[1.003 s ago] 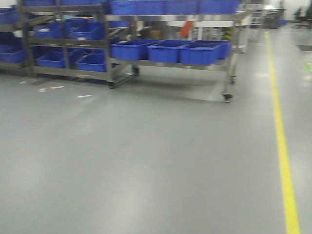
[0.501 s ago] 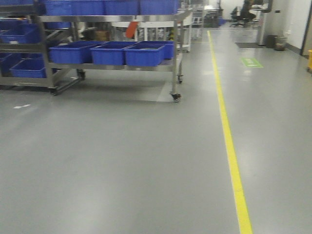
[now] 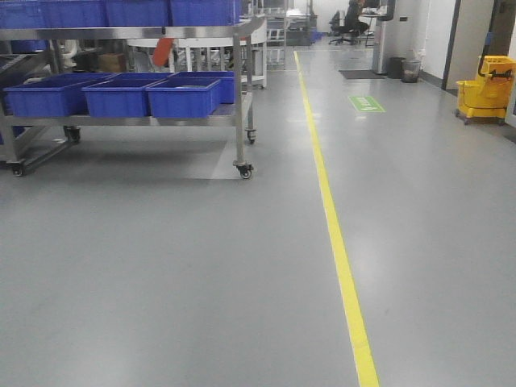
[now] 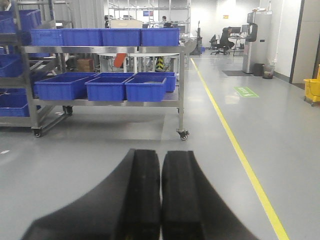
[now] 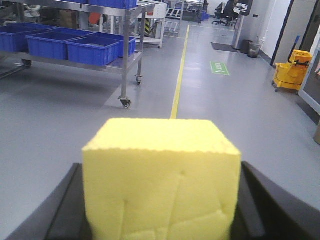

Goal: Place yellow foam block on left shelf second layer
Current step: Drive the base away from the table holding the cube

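The yellow foam block [image 5: 160, 180] fills the lower middle of the right wrist view. My right gripper [image 5: 160, 205] is shut on it, with black fingers [image 5: 62, 210] showing on both its sides. In the left wrist view my left gripper [image 4: 161, 156] is shut, pads together, holding nothing. A wheeled steel shelf [image 3: 161, 121] stands at the far left over the floor. It carries blue bins [image 3: 182, 95] on its lower level and more on top. The same shelf [image 4: 100, 49] shows ahead in the left wrist view. Neither gripper is near it.
A yellow floor line [image 3: 339, 250] runs away from me right of centre. A yellow mop bucket [image 3: 486, 89] stands at the far right wall, with a green floor mark [image 3: 366, 103] and a bin [image 3: 411, 71] beyond. More racks with blue bins [image 4: 15, 102] stand further left.
The front view has swung to the right. The shelves slid toward the left edge, the yellow line moved toward the centre, and the mop bucket came into view.
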